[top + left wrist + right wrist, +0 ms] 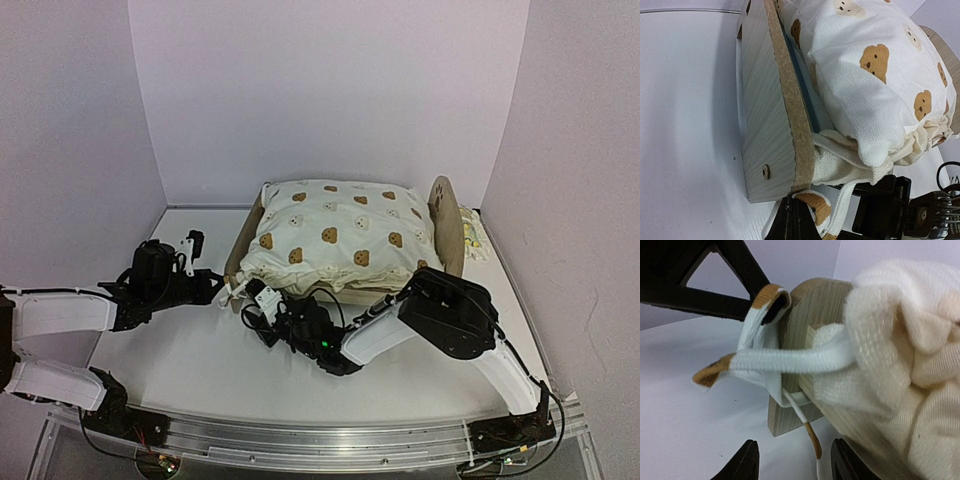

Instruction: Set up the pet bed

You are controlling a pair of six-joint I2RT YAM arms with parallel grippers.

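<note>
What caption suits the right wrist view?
Open right tool facing cream cushion's tie strap at the pet bed's end board.

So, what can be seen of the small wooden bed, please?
The pet bed is a small pale-wood frame standing on the white table. Its left end board shows a grained face, one round fastener and a rough edge; the arched right end board rises beside the bear-print cushion, which covers most of the bed. A blue strip of base shows inside. A white tie, held by the left pincer, crosses the left board.
</note>
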